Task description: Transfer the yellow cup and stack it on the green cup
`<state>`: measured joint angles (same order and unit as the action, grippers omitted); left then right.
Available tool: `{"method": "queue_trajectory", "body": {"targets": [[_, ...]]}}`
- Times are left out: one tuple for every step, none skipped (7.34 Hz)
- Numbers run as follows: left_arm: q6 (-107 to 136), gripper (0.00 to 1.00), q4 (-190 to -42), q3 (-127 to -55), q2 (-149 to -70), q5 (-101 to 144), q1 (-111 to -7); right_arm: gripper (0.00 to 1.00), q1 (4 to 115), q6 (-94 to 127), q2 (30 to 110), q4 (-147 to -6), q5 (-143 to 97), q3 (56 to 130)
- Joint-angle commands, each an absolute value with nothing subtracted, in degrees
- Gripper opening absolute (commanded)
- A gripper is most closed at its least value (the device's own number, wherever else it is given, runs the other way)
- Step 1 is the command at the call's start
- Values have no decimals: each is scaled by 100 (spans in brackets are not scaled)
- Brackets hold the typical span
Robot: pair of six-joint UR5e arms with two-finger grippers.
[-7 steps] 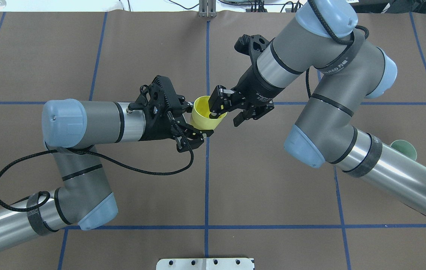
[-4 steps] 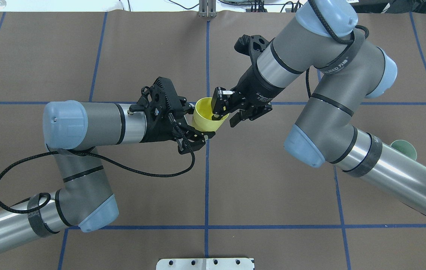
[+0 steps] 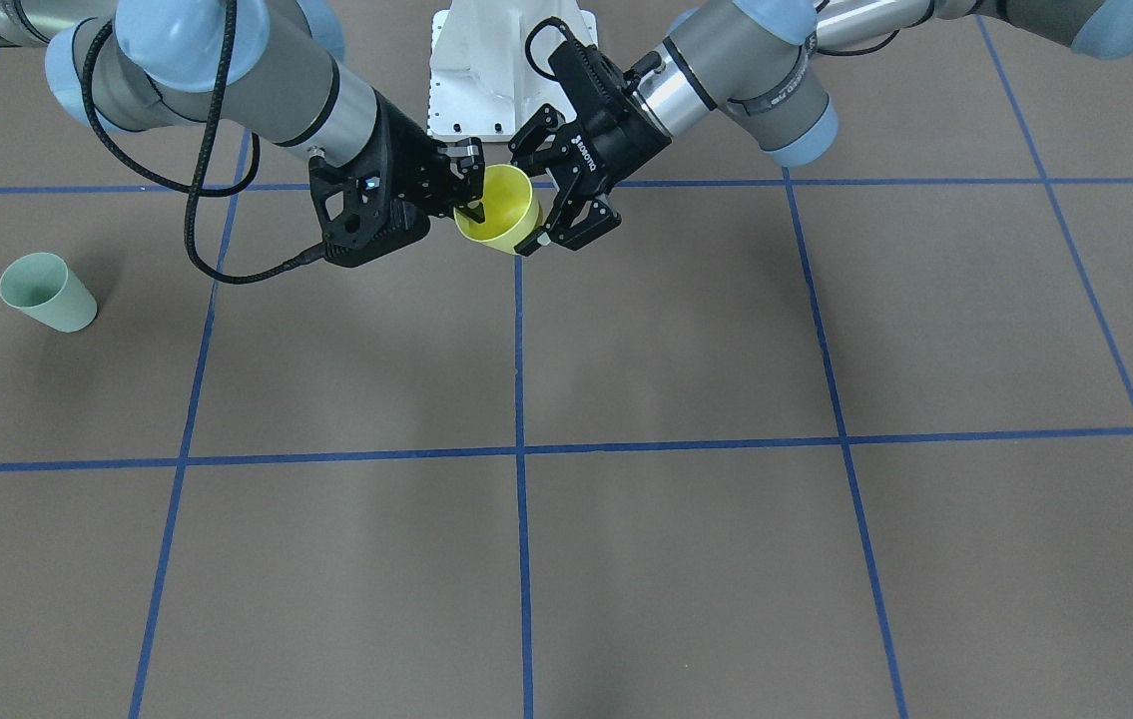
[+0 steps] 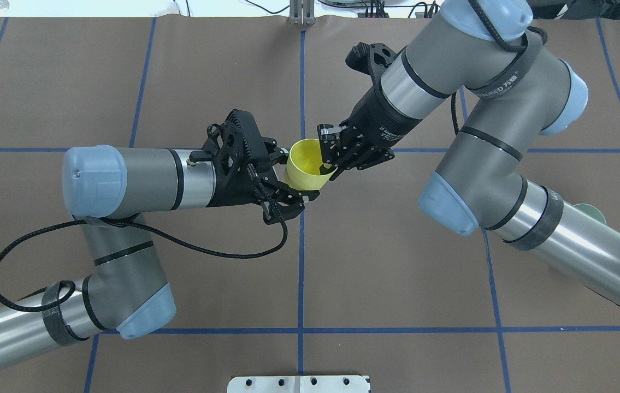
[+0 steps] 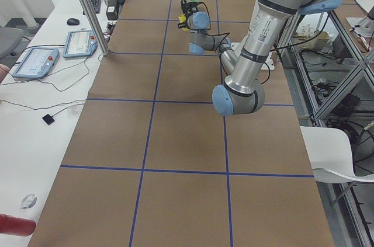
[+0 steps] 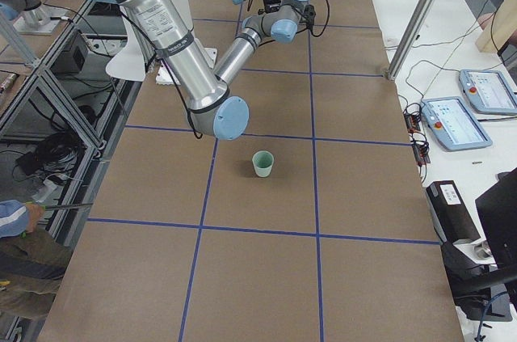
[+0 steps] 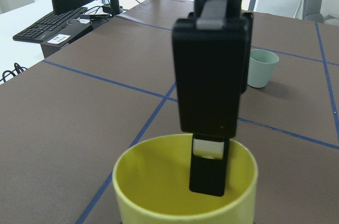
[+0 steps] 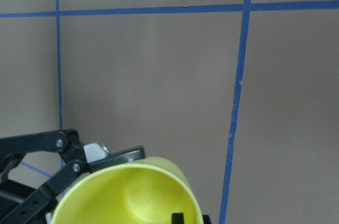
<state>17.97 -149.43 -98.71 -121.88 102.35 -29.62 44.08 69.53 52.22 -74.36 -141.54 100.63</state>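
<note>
The yellow cup (image 4: 303, 164) hangs above the table's middle, tilted, mouth towards my right arm; it also shows in the front view (image 3: 498, 215). My left gripper (image 4: 295, 176) is shut around its body from the left. My right gripper (image 4: 331, 161) is shut on its rim, one finger (image 7: 208, 173) inside the cup. The green cup (image 3: 45, 292) stands upright on the table far to my right, apart from both grippers. It also shows in the right side view (image 6: 262, 163) and the left wrist view (image 7: 262, 68). In the overhead view only its rim (image 4: 594, 210) peeks out behind my right arm.
The brown table cover carries a grid of blue tape lines (image 4: 301, 262). The white base plate (image 4: 299, 383) sits at the near edge. My right forearm (image 4: 577, 256) crosses over the area near the green cup. Tablets (image 6: 452, 122) lie on a side bench.
My right gripper has closed onto the yellow cup's rim, having been open around it. Both arms and the cup have shifted slightly to the right.
</note>
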Motion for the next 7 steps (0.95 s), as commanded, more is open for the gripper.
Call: {"method": "queue_trajectory", "body": {"targets": [[1775, 61, -15231, -9861, -12261, 10065, -2953, 0, 4482, 7214, 5221, -7436, -14203, 10081], [1775, 73, -15231, -9870, -12296, 9924, -2918, 0, 4526, 7312, 5221, -7436, -14203, 10151], [1775, 74, -15231, -9853, -12296, 9862, -2901, 0, 4726, 7330, 5264, -7444, -14490, 10186], [1775, 74, -15231, -9818, -12287, 9861, -2883, 0, 5016, 7330, 5473, -7436, -15007, 10274], [1775, 77, -15223, -9809, -12296, 9861, -2874, 0, 5123, 7330, 5606, -7444, -15099, 10422], [1775, 78, -15223, -9809, -12296, 9861, -2865, 0, 5141, 7330, 5634, -7462, -15108, 10433], [1775, 80, -15223, -9800, -12296, 9861, -2865, 0, 5272, 7339, 5651, -7471, -15117, 10459]]}}
